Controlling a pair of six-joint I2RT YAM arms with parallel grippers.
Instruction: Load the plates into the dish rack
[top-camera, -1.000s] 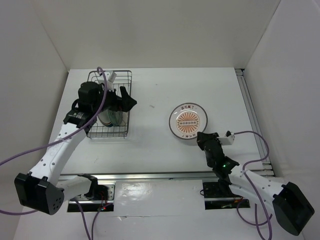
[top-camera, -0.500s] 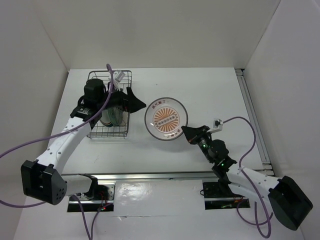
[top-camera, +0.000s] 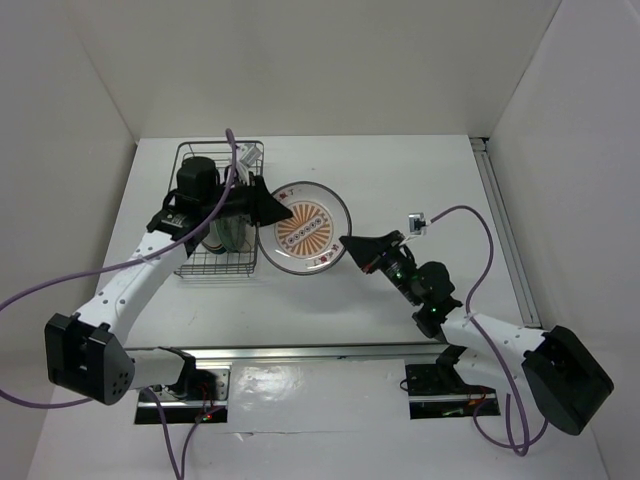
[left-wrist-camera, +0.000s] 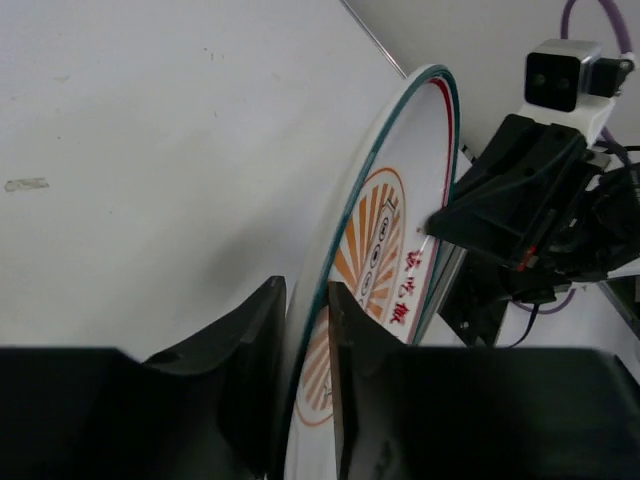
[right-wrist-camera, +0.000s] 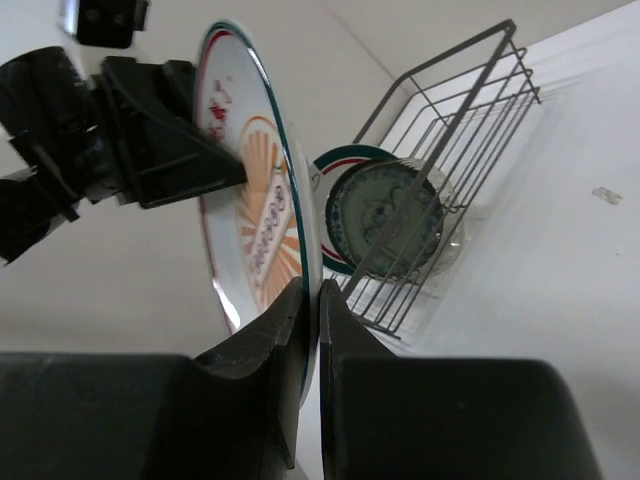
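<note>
Your right claw (top-camera: 350, 243) pinches the sunburst plate (top-camera: 303, 228) by its right rim, held tilted above the counter (top-camera: 420, 170), just right of the dish rack (top-camera: 215, 272). Your left claw (top-camera: 268, 207) straddles the opposite rim, jaws narrow; I cannot tell if it grips. The left arm is nearer the rack.

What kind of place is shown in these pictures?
Probably a robot test cell, not a kitchen: white table boxed in by plain walls, two arms bolted at its edge, a dish rack and sunburst plate as props.
</note>
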